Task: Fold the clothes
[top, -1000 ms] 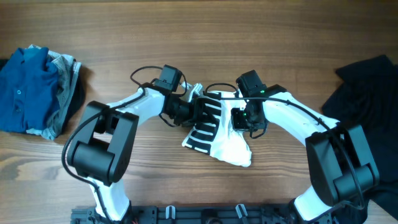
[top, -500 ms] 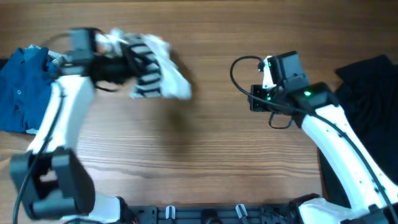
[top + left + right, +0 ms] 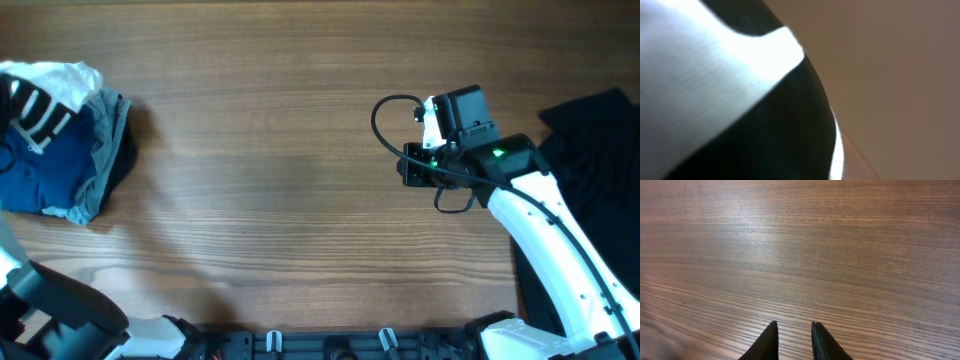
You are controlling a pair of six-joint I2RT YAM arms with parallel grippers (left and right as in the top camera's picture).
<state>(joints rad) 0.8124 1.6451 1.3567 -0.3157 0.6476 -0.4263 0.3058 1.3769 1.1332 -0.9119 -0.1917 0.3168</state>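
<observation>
At the far left edge of the overhead view, the T-shirt is bunched into a loose white lump with its black bars showing. It sits directly over the upper corner of the blue pile, a heap of blue and grey garments lying on the surface. Whether the lump rests on the blue pile or hangs just above it cannot be told.

The left tool is outside the overhead picture, beyond the edge next to the blue pile, and its jaws are closed tight. Its own camera is filled by blurred white and black cloth of the T-shirt pressed right up against it. The shirt is therefore in its grip, though the pinch point itself is hidden. Only dark and white lower parts of the left arm show, below the blue pile at the bottom edge.

Right of the blue pile, the wood grain runs across a broad stretch. Well to the right of the blue pile, past the middle, the right tool stands over the wood with a looped black cable at its wrist. Its wrist view shows two dark fingers set a narrow gap apart, with wood grain showing through the gap.

Farthest from the blue pile, at the right edge, a black garment lies crumpled beside the right arm.
</observation>
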